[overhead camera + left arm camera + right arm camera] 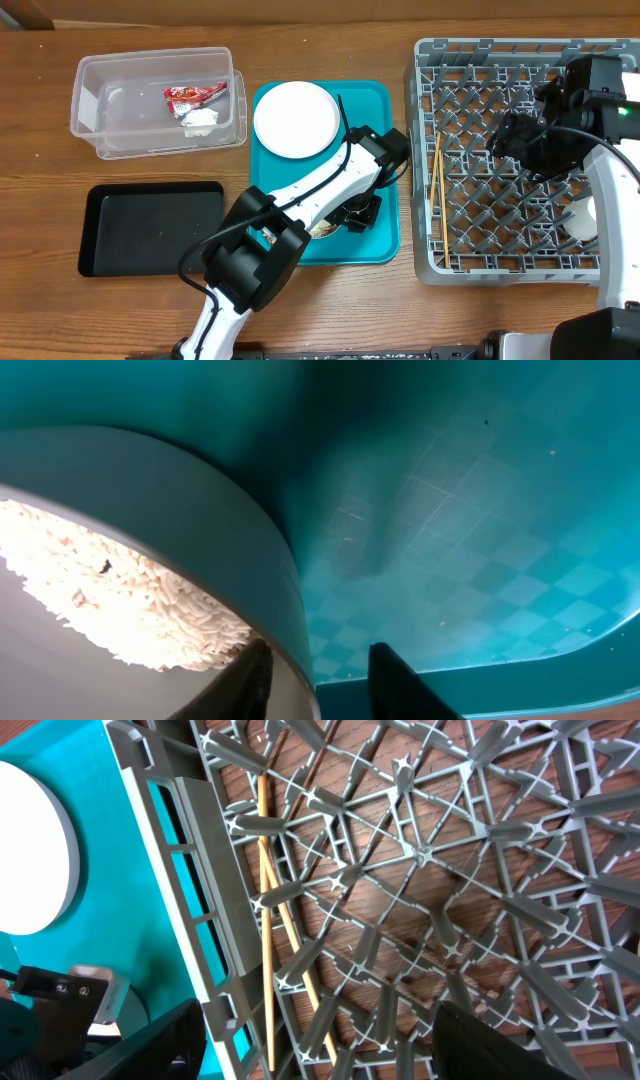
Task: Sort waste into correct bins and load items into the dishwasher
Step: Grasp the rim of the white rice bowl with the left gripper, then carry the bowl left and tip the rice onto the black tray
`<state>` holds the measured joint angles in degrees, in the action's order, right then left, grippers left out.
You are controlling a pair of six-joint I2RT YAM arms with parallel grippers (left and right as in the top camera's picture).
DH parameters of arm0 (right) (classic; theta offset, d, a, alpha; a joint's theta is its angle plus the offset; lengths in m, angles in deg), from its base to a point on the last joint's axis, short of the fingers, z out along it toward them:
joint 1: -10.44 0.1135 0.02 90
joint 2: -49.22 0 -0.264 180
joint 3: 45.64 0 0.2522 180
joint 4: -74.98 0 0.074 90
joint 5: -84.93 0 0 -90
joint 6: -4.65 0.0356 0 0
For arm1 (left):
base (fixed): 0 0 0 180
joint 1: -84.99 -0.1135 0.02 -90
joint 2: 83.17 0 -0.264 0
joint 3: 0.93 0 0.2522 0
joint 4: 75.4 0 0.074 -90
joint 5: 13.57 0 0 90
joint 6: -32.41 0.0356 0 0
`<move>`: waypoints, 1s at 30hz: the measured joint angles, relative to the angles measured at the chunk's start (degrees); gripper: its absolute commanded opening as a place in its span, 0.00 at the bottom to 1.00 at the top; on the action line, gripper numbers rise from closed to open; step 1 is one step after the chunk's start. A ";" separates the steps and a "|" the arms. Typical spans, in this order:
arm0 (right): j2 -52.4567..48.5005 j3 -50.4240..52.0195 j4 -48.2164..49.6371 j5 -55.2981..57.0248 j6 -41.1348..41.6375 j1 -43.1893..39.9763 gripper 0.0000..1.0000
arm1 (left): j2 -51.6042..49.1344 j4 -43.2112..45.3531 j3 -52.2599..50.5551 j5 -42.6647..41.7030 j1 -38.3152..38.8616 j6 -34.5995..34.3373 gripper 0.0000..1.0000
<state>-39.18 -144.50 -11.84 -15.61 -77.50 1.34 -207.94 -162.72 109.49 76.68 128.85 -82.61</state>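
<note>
Left gripper point(320, 652) is seen with jaws apart, set astride the rim of the white bowl point(180, 510): one finger inside, one outside over the teal tray point(480, 560), with a gap visible at the outer finger. Loose rice point(120, 600) is heaped in the bowl. From overhead the bowl is mostly covered by the left arm. A round white plate point(295, 119) is laid at the tray's far end. The black tray point(150, 230) is placed to the left; beyond it, the red wrapper point(193, 95) and tissue point(200, 121) are held in the clear tub point(100, 110). Wrapper print is too small to be read. Right gripper point(318, 1012) is held spread wide above the dish rack point(450, 870), with chopsticks point(266, 920) laid near its left edge.
</note>
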 measured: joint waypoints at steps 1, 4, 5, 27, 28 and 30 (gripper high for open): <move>0.00 0.00 0.00 0.00 -0.02 0.00 0.74 | 0.00 0.02 -0.02 -0.04 0.00 -0.31 0.04; 0.00 0.00 0.02 0.00 -0.02 0.00 0.74 | 0.02 -0.15 0.00 1.07 0.00 -0.17 0.04; 0.00 0.00 0.00 -0.02 -0.02 0.00 0.74 | 0.02 -0.17 0.00 1.25 0.00 -0.17 0.04; 0.00 0.00 -0.04 0.00 -0.04 0.00 0.74 | 29.14 -8.22 -6.40 2.32 -20.09 -1.68 0.04; 0.00 0.00 -0.02 0.02 -0.04 0.00 0.74 | 30.47 -6.47 -8.41 1.95 -21.84 -1.46 0.04; 0.00 0.00 0.02 0.02 -0.02 0.00 0.74 | 33.07 -2.38 -14.12 -0.44 -27.91 0.39 0.04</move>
<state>-39.18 -144.50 -11.82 -15.59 -77.52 1.34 -174.87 -165.11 95.37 76.24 100.93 -82.21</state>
